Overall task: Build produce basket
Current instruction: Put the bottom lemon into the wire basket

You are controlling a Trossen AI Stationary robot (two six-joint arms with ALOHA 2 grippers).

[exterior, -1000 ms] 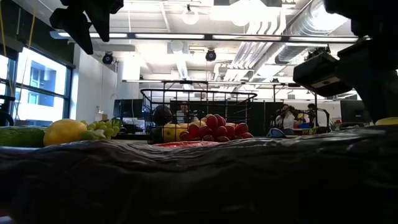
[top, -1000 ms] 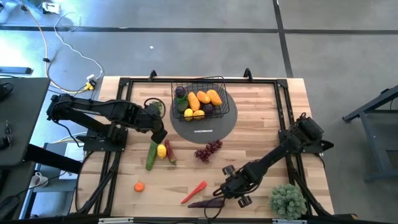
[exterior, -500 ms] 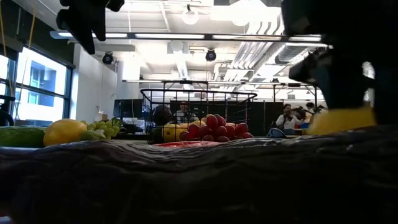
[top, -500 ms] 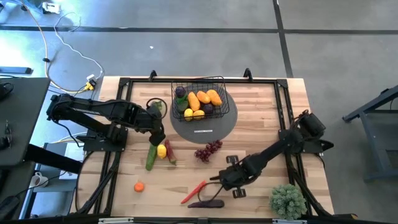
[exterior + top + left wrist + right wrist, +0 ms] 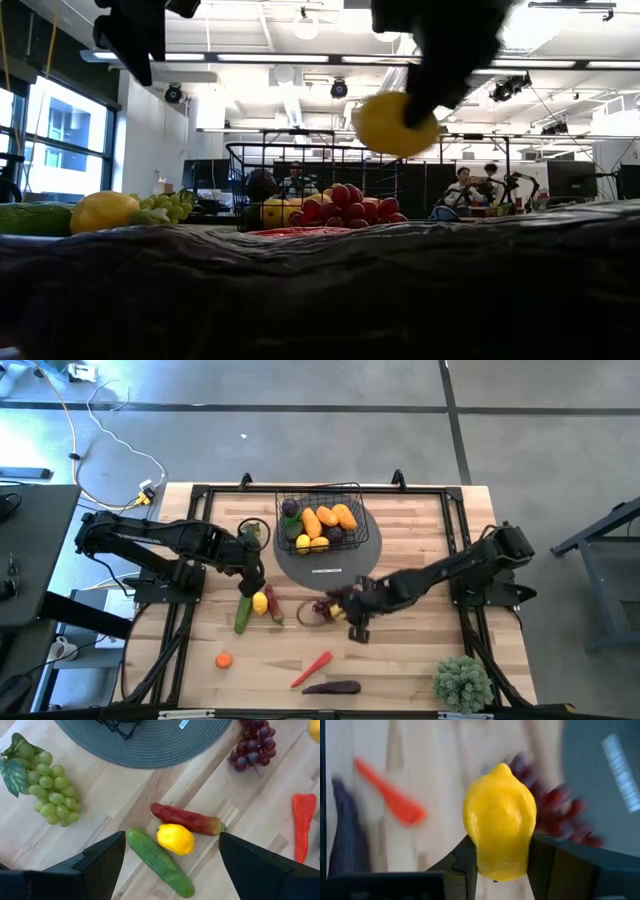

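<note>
The black wire basket point(image 5: 322, 520) stands on the grey round mat point(image 5: 325, 560) and holds orange, yellow, green and purple produce. My right gripper point(image 5: 338, 610) is shut on a yellow lemon point(image 5: 500, 827) above the purple grapes point(image 5: 322, 607). My left gripper point(image 5: 255, 567) hangs open over a second lemon point(image 5: 175, 839), a cucumber point(image 5: 159, 862) and a red chilli point(image 5: 187, 819), touching none of them. Green grapes point(image 5: 47, 785) lie on the table left of the mat. My right gripper pinches the lemon by its two opposite sides point(image 5: 476, 851) between its two fingers point(image 5: 542, 857). The fingers slant down from the table's right side. The lemon's pointed tip point(image 5: 502, 767) faces away from the gripper. In the low view the lemon point(image 5: 395, 123) hangs clear of the table.
A red-orange carrot point(image 5: 312, 668), a dark eggplant point(image 5: 332, 686) and a small orange fruit point(image 5: 223, 658) lie near the front edge. A bushy green plant point(image 5: 462, 680) stands at the front right corner. A black frame point(image 5: 455, 525) runs around the tabletop.
My right gripper has risen from beside the eggplant at the front edge. It has swung toward the table's far left, to the purple grapes by the mat, rolling as it went. The lemon has come up with it, lifted clear of the table.
</note>
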